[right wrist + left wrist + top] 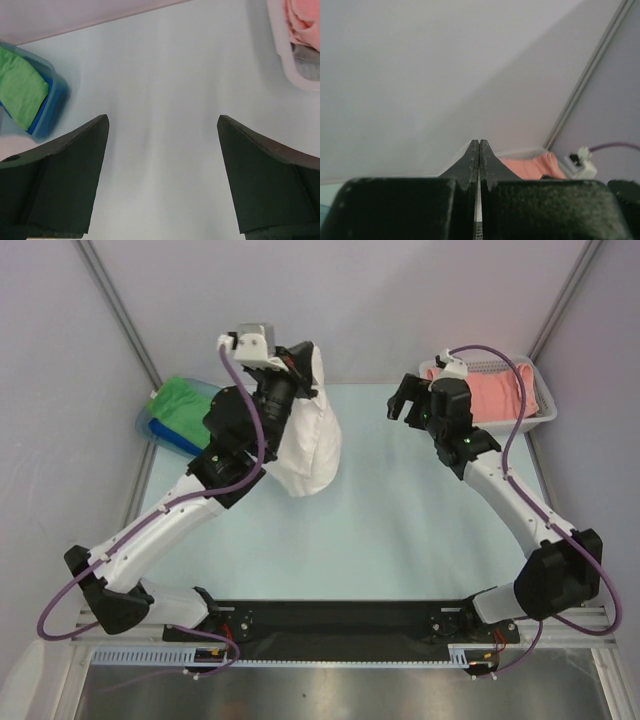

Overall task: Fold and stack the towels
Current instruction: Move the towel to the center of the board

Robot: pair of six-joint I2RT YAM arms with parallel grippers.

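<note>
Left end effector is raised at the back of the pale blue worktop, jaws pressed together on the top edge of a white terry towel. The towel hangs below it in a loose bunched drape, and I cannot tell whether its lower end touches the worktop. Right end effector is wide open and empty, hovering well apart from the towel and near the white perforated plastic basket, which holds a salmon pink towel. A green towel lies in the blue plastic tray at far left. Risks as I judge them:

- Everything hangs from a single pinch, so a quick swing could let the cloth slip or twist.
- Lowered as it hangs, the towel would land crumpled rather than flat, leaving no clean edge to fold.
- The right arm has to reach across for a free corner. The corners are buried in the drape, so it may close on a doubled layer or miss.
- The two wrists could crowd each other.
</note>
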